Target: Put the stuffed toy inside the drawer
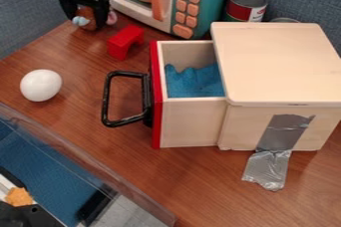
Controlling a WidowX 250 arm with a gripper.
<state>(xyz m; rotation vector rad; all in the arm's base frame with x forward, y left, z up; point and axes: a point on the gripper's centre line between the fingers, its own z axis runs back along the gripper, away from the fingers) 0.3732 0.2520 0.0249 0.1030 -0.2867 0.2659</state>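
Observation:
At the upper left hangs the black gripper (85,16), low over the far left corner of the table. The stuffed toy (86,14), brown with light blue and pink parts, is at the gripper's lower end and partly hidden by it. Whether the gripper holds the toy or is only around it, I cannot tell. Right of centre, the wooden drawer (192,121) is pulled out to the left from its box, with a red front and a black handle. Blue cloth lies inside it.
A red block (124,42) and a teal toy microwave (203,2) stand near the gripper, with a can (244,6) behind the wooden box (279,64). A white egg (41,85) sits at the left. Silver tape (267,167) runs from the box onto the table (200,186).

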